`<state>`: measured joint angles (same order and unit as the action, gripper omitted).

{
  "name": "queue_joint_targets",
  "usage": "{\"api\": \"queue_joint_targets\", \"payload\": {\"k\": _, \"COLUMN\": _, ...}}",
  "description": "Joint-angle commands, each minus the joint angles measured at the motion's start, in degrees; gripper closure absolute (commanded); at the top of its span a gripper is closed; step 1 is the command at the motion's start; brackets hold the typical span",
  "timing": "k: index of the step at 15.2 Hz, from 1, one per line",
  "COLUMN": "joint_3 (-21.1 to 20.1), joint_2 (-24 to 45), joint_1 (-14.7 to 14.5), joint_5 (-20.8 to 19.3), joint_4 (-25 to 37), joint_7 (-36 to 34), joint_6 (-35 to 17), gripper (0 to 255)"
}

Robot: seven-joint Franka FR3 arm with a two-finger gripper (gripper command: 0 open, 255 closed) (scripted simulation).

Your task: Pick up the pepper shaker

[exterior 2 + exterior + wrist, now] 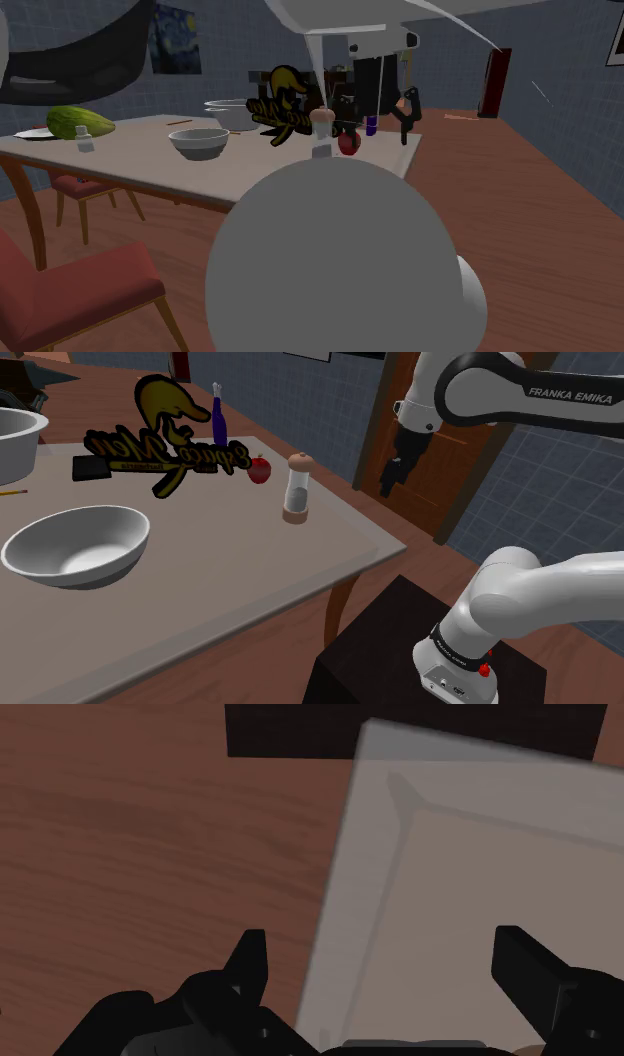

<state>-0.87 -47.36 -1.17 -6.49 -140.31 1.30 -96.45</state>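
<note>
The pepper shaker (296, 489) has a brown cap, a pale see-through body and a brown base. It stands upright near the table's (250, 582) right edge in the shoulder view, and shows in the second exterior view as the shaker (321, 131) beside a red apple. My black gripper (390, 478) hangs to the shaker's right, out past the table edge and apart from it. In the wrist view the gripper (385, 966) is open, its fingers (250, 962) wide apart with nothing between them, over the table's edge (345, 884).
A red apple (260, 470), a blue bottle (218, 418) and a yellow-and-black sign (165, 444) stand behind the shaker. A white bowl (78, 544) sits at the front left. Chairs (85, 290) and a wooden floor (150, 834) surround the table; my stand (400, 642) is near its corner.
</note>
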Motion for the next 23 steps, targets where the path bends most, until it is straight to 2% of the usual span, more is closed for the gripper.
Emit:
{"api": "queue_joint_targets", "payload": {"k": 1, "joint_3": 0.00, "joint_2": 0.00, "joint_1": 0.00, "joint_5": 0.00, "joint_4": 0.00, "joint_7": 0.00, "joint_6": 0.00, "gripper": 0}}
{"api": "queue_joint_targets", "payload": {"k": 10, "joint_3": -8.45, "joint_2": 18.38, "joint_1": -1.50, "joint_5": -0.51, "joint_4": 17.93, "joint_7": -6.12, "joint_6": 0.95, "gripper": 0}}
{"api": "queue_joint_targets", "payload": {"k": 19, "joint_3": -16.74, "joint_2": 38.25, "joint_1": -2.68, "joint_5": -6.17, "joint_4": 41.11, "joint_7": -12.78, "joint_6": 7.25, "gripper": 0}}
{"api": "queue_joint_targets", "payload": {"k": 23, "joint_3": -16.55, "joint_2": 37.56, "joint_1": -2.77, "joint_5": -6.01, "joint_4": 37.29, "joint_7": -13.33, "joint_6": 4.14, "gripper": 0}}
